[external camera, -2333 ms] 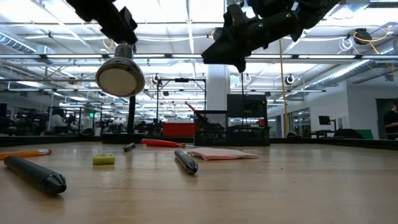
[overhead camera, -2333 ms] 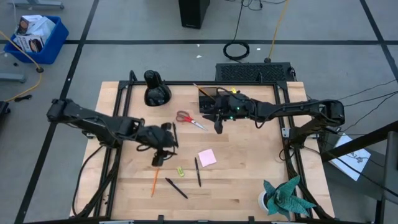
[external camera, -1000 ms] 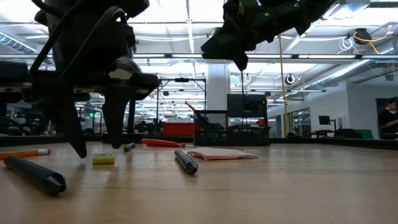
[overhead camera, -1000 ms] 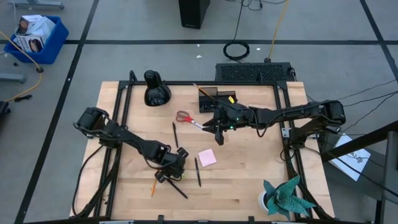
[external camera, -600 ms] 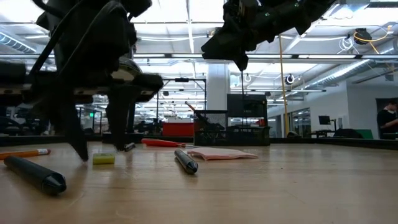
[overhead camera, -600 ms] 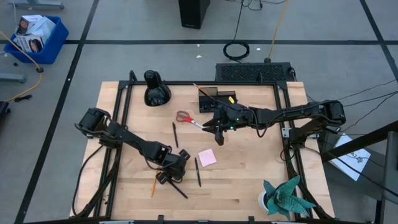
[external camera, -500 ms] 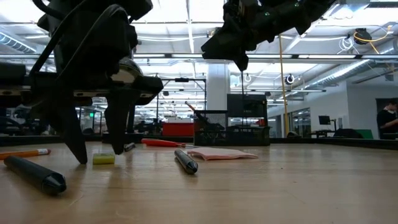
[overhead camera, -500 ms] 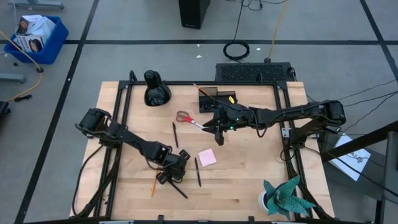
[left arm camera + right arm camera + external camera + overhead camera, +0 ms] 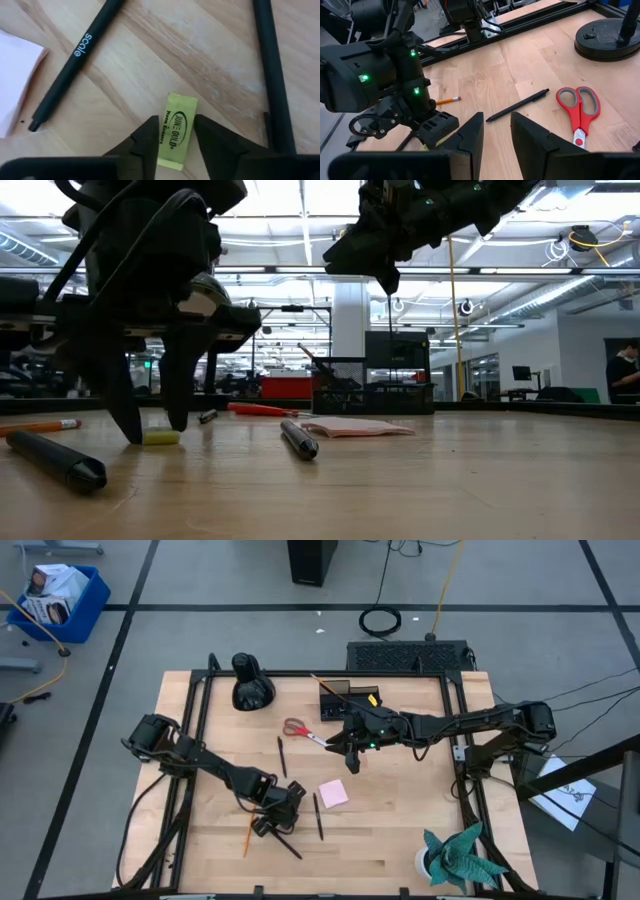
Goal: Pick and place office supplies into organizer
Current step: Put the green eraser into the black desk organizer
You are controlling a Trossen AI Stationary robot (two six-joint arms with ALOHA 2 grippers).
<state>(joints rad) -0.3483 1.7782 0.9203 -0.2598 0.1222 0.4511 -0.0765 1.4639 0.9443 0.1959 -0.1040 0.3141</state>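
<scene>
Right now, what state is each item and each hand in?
Left hand: down at the table, fingers astride the eraser, not clamped.
Yellow-green eraser: flat on the wood.
Right hand: raised above the table, empty.
Red-handled scissors: closed, lying flat.
Pink sticky-note pad: flat on the table.
Orange pencil: lying loose.
Organizer: upright at the table's far edge.

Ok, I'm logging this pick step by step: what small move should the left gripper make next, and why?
Probably finish closing. The left gripper is down at the table with one finger on each side of the yellow-green eraser, and slim gaps still show between fingers and eraser. The right gripper hovers near the organizer.
</scene>
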